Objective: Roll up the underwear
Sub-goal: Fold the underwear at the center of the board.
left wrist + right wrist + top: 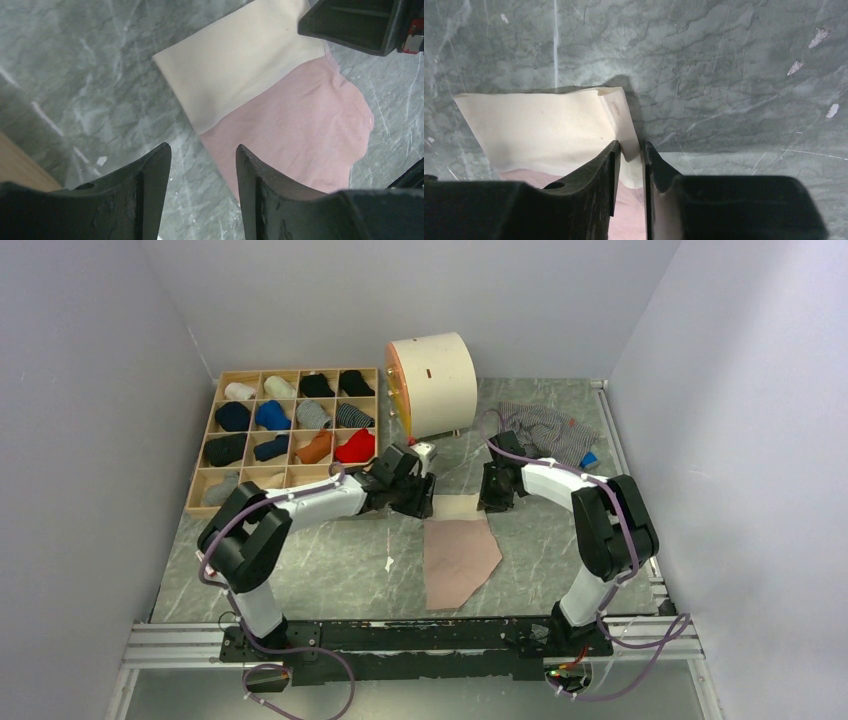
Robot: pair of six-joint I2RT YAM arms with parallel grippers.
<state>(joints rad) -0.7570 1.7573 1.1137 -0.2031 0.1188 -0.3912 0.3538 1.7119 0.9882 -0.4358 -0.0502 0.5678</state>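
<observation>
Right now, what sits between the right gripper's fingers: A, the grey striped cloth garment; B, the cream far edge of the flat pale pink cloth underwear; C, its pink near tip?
B: the right wrist view shows the cream edge of the pale pink cloth underwear in the gap of the right gripper.

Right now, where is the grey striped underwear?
Top view: the grey striped underwear lies crumpled at the table's far right, beside the cream drum, a small blue block at its near edge.

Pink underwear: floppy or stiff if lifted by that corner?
Likely floppy: the pink underwear lies flat, and its folded cream end bends up at the right gripper. Probably light, thin cloth. May slide on the smooth table when pushed.
</observation>
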